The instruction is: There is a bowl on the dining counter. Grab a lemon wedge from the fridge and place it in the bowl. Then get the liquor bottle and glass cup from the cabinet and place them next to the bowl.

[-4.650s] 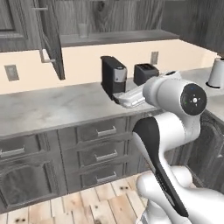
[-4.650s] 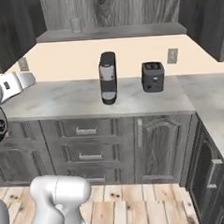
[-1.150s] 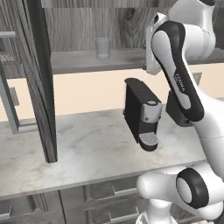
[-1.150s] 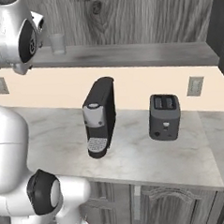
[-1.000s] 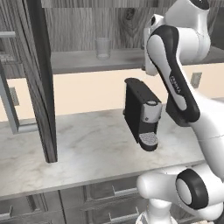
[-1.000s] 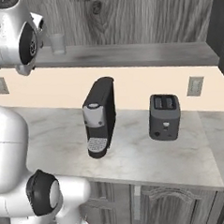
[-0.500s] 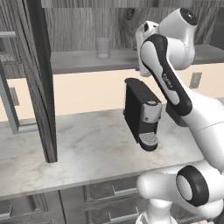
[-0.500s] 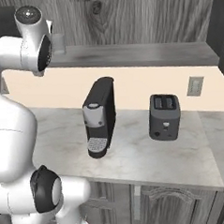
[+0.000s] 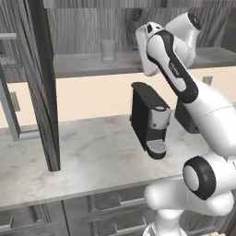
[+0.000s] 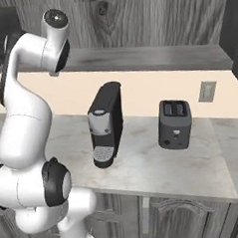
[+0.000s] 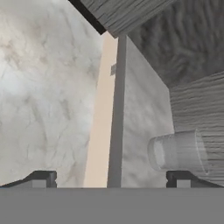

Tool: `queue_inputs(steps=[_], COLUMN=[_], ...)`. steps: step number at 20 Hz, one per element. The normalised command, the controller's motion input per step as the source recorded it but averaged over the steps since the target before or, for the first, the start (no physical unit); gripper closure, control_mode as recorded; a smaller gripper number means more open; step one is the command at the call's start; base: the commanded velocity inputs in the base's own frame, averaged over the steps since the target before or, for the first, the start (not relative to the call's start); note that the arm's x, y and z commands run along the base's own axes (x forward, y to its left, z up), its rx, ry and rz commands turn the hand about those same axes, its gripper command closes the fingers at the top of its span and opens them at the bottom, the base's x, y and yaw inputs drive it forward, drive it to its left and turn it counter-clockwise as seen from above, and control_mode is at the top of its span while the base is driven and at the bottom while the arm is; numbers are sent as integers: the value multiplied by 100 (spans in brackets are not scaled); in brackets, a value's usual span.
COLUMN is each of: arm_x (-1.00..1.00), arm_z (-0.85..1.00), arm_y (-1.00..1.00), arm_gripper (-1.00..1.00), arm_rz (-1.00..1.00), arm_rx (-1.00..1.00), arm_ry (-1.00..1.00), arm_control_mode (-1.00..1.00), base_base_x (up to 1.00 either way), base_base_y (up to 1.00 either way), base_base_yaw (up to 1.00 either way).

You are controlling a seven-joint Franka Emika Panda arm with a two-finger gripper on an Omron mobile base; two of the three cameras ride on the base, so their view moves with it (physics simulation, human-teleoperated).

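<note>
The gripper is spread wide and holds nothing — in the hand view its two dark fingertips stand far apart at the bottom edge, touching nothing. The glass cup appears just beyond the right-hand fingertip, lying sideways in that rolled view, close to the tip but not between the fingers.

In the left base view the glass cup stands upright on the grey shelf of the cabinet, well left of the hand, with bare shelf between them. The white arm reaches up from the lower right to shelf height, its hand just at the shelf's front edge.

The cabinet door hangs open on the left, edge-on, its metal bar handle further left. Below the shelf, on the marbled counter, a black coffee machine stands directly under the arm's forearm. In the right base view the same machine sits left of a dark toaster, with a wall socket on the pale wall behind, and grey drawer fronts below the counter.
</note>
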Motion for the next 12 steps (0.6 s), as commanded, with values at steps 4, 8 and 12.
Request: queue_inputs(steps=[4, 8, 12], arm_x=[38, 41, 43], arm_z=[0, 0, 0], arm_y=[12, 13, 8], arm_gripper=[-100, -100, -100], arm_rz=[15, 9, 4], arm_rx=[0, 0, 0], arm_ry=[-11, -8, -2], arm_control_mode=[-100, -100, -100], base_base_x=[0, 0, 0], base_base_y=[0, 0, 0], base_base_yaw=[0, 0, 0])
